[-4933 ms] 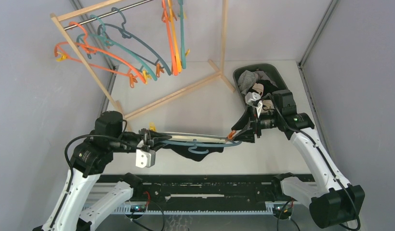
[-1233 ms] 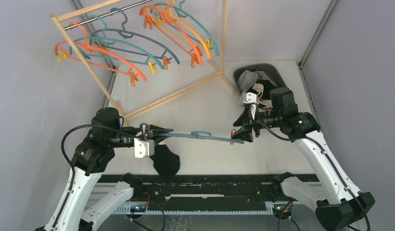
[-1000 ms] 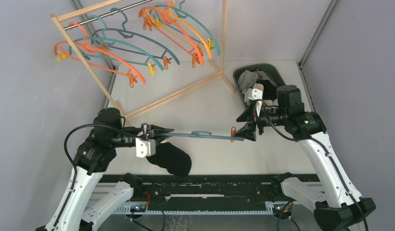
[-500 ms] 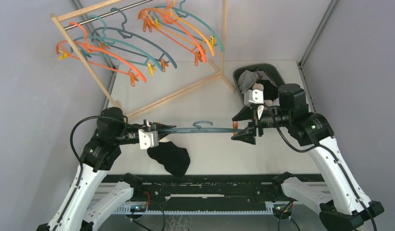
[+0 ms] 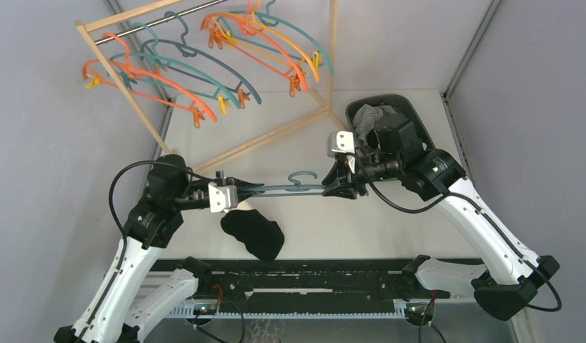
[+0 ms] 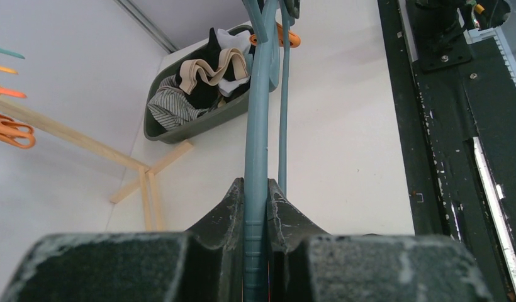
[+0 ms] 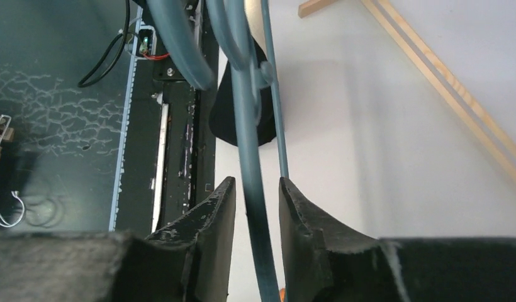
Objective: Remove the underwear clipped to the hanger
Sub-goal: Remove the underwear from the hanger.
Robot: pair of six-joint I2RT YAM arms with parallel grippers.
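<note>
The left arm [image 5: 133, 246] comes up from its base at the near edge, elbow bent, forearm pointing right across the bench [image 5: 290, 143]. The left fingers [image 6: 232, 204] are pressed together on the end of the blue-grey hanger [image 5: 286, 189], and the wrist view shows the bar squeezed tight between them. The black underwear [image 5: 253, 234] sits bunched just under that left end of the hanger, close to the near edge of the bench. I honestly can't tell if it's clipped on or just lying there. The hanger is held up off the bench, running roughly level between the two arms with its hook sticking up near the middle. There's an orange clip [image 6: 282, 39] at its far end, as seen from the left wrist. The right fingers [image 7: 221, 204] straddle the hanger bar, spread a little, with daylight showing between the bar and at least one of them, so not really squeezing. The right arm [image 5: 483, 221] rises from its base, folds at the elbow and reaches left, wrist high. Behind it is the dark green bin [image 5: 413, 114] with a pile of mixed clothes in it.
</note>
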